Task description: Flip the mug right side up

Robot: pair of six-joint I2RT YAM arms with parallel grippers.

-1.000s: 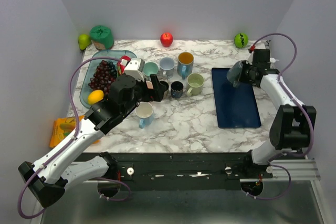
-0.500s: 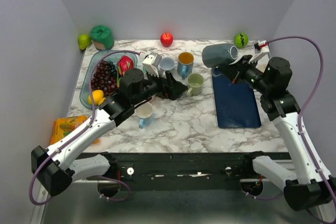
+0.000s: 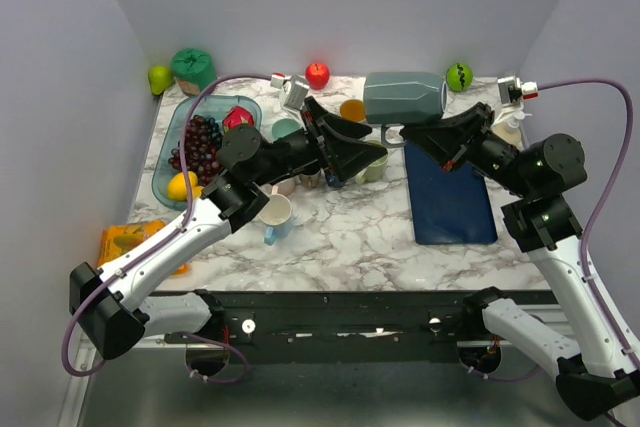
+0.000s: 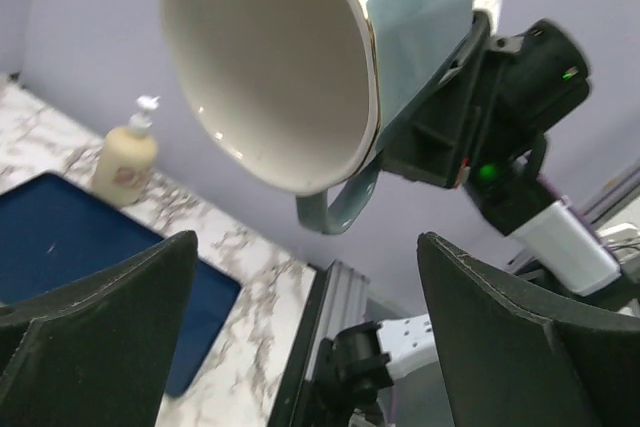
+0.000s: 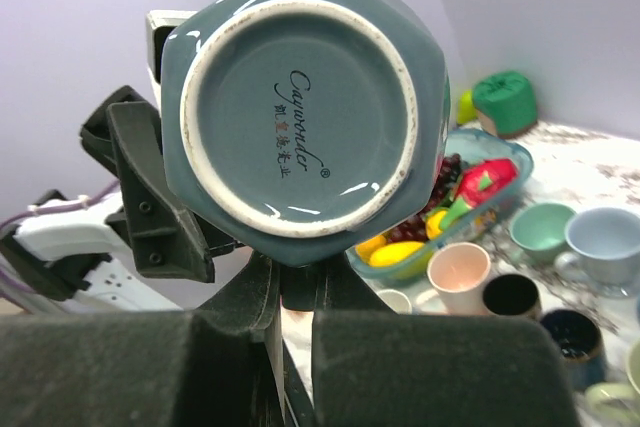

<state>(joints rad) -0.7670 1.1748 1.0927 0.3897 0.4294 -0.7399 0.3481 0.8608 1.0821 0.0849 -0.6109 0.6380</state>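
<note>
One mug (image 3: 405,97) hangs midair, right gripper (image 3: 414,134) apparently pinching its handle (image 4: 330,222), left gripper (image 3: 360,155) spread

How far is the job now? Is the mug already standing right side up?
Done: the grey-blue mug is off the table, held in the air by its handle in the right gripper. In hand: it lies on its side, mouth toward the open left gripper, which seems not to touch it. Left: turn the mouth upward and set the mug down, perhaps on the blue mat.
</note>
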